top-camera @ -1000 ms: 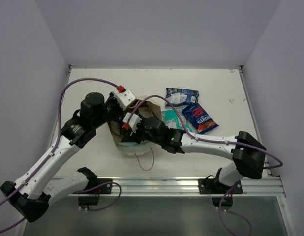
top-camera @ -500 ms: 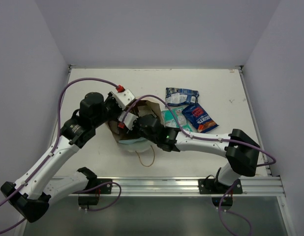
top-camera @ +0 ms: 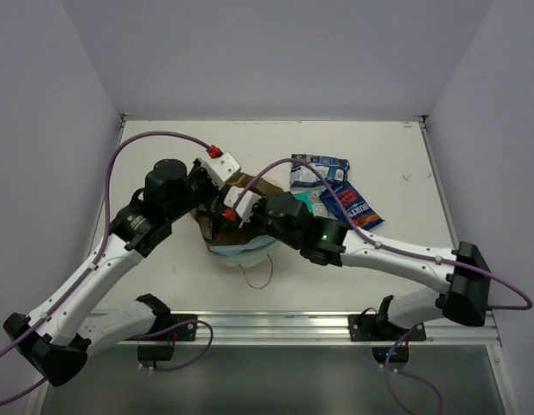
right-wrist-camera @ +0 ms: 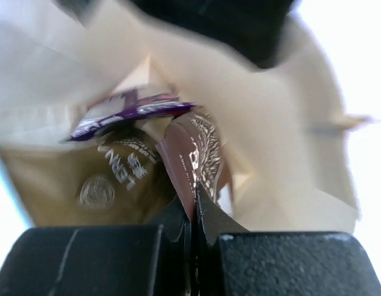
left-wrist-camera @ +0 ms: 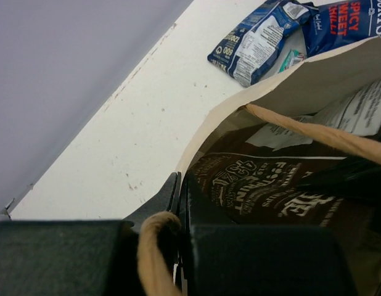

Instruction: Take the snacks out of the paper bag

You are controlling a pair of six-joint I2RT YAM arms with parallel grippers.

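We find the right pincer (right-wrist-camera: pixel 192 213) nipping a glossy brown packet (right-wrist-camera: pixel 200 154) inside the tan paper bag (left-wrist-camera: pixel 301 86), the left pincer (left-wrist-camera: pixel 180 194) gripping its rim.

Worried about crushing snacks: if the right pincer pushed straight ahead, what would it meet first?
The brown packet it is pinching; beyond that, probably the purple-and-white packet, though depth is unclear.

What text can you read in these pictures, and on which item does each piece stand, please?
"SPICY", then cut-off "WEET" and "HILI": dark blue packet.
Unreadable ornate print: brown packet in the paper bag.
Too small or blurred: purple packet, blue-and-white packet.
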